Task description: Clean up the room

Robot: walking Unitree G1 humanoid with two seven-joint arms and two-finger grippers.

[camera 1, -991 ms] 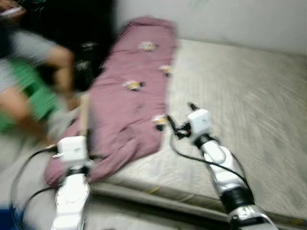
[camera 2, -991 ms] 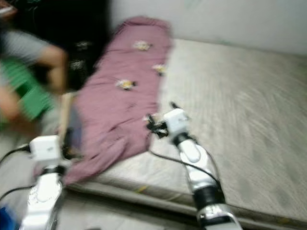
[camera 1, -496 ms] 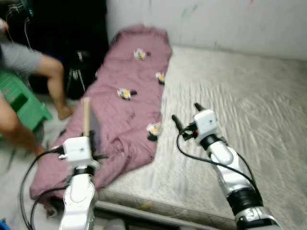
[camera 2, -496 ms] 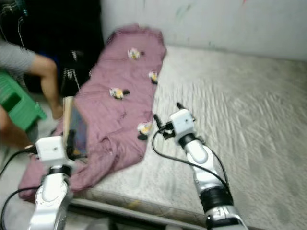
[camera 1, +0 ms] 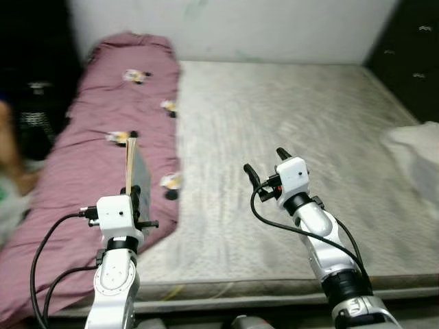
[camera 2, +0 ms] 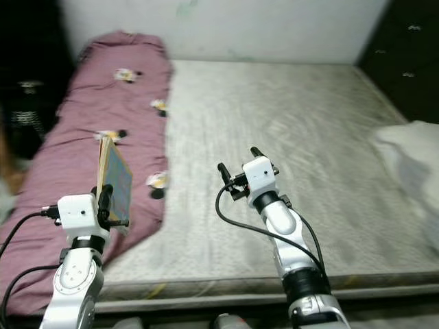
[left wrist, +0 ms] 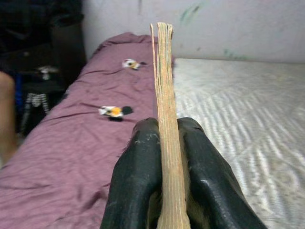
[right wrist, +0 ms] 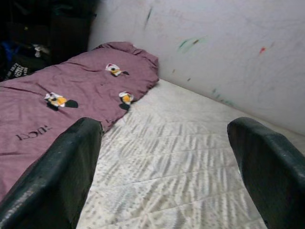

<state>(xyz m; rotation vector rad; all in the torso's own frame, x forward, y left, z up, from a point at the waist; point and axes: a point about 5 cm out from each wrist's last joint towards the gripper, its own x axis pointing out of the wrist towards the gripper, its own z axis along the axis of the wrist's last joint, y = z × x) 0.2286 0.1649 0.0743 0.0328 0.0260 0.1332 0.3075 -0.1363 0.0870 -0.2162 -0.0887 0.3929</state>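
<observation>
I've turned right: the mattress [camera 1: 288,116] now fills my sight, the person nearly gone. My left fingers [left wrist: 143,157] stay clamped on the book [camera 2: 113,179], upright over the blanket [camera 1: 82,157]; right fingers [camera 1: 248,173] wide open, empty.

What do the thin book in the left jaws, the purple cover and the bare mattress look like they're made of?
The thin book held edge-on in the left gripper looks like paper: tan stacked page edges, glossy printed cover. The purple cover looks like soft matte woven fabric, creased, with small printed motifs. The bare grey mattress appears quilted textile, with stitched ripples across it.
</observation>
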